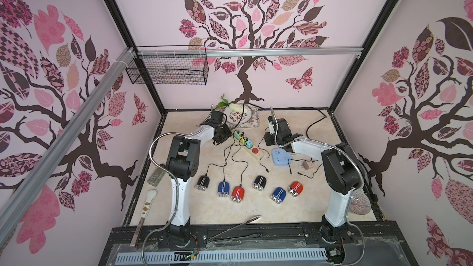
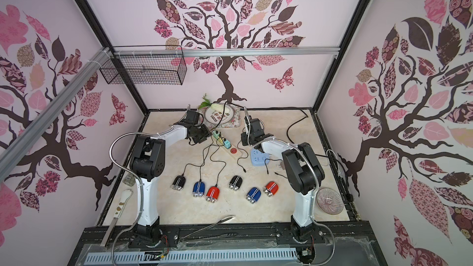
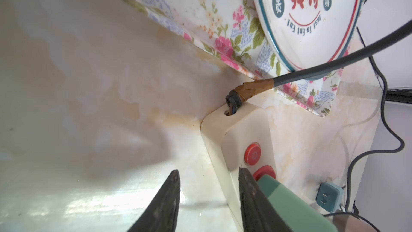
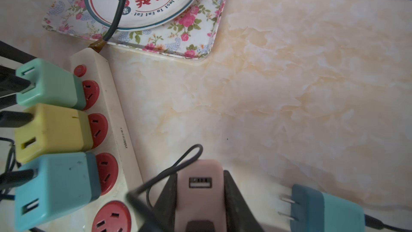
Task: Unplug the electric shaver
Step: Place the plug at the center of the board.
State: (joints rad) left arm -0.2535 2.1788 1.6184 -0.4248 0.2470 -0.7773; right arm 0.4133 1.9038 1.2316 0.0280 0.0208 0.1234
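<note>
Landmark for you: the power strip (image 1: pixel 252 152) on the marble table (image 1: pixel 230 211). A floral tray (image 1: pixel 255 120) sits just beyond its corded end. The six shavers (image 1: pixel 238 193) lie in a row nearer the arm bases than the strip, three with cables running up to it. Your left gripper (image 3: pixel 208 199) is at the strip's corded end with its fingers apart and the gap empty, a green adapter (image 3: pixel 289 204) just outside one finger. Your right gripper (image 4: pixel 200 197), beside the strip, is clamped on a pink adapter (image 4: pixel 200 168).
</note>
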